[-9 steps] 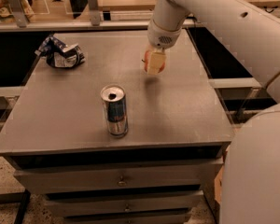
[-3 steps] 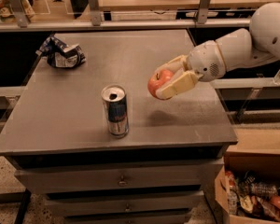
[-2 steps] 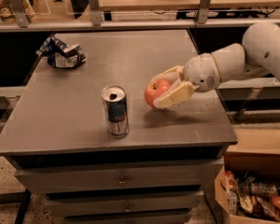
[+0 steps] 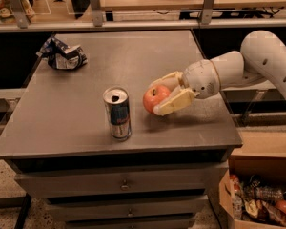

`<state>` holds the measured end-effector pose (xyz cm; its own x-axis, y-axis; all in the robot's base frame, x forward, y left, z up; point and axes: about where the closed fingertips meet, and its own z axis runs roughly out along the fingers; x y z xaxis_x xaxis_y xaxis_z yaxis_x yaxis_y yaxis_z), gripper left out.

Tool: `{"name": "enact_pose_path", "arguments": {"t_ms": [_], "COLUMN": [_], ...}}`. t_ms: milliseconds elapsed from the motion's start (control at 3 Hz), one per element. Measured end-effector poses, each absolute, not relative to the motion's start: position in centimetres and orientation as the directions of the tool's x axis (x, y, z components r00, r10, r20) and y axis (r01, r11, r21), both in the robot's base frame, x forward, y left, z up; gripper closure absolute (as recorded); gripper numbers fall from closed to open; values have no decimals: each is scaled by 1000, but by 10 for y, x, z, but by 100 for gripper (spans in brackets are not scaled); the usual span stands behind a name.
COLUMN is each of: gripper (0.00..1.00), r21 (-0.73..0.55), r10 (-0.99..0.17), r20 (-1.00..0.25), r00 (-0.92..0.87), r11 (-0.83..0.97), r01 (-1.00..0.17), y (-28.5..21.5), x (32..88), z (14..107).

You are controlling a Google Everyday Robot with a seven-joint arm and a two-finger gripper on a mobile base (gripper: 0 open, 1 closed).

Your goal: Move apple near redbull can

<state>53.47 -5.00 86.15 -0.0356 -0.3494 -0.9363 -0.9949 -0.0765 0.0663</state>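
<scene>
Apple (image 4: 151, 99) in gripper (image 4: 157, 98) near redbull can (image 4: 117, 113).

claw (image 4: 157, 98) beside redbull can (image 4: 117, 113), covering part of apple (image 4: 151, 97) — arm (image 4: 262, 56) cropped

No lettering can be read on the redbull can (image 4: 117, 113), beside which the hand (image 4: 158, 98) grips the apple (image 4: 150, 99).

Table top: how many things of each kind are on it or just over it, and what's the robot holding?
redbull can: 1
snack bag: 1
apple: 1, held in the gripper beside the redbull can
Total: 3
</scene>
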Motion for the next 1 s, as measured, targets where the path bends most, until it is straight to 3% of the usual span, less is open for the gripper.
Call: {"name": "enact_pose_path", "arguments": {"t_ms": [1000], "gripper": [13], "r21": [67], "r10": [-348], "r20": [-937], "r00": [-33], "r11": [-88], "r01": [-994], "y": [-43], "x": [534], "z": [861]}}
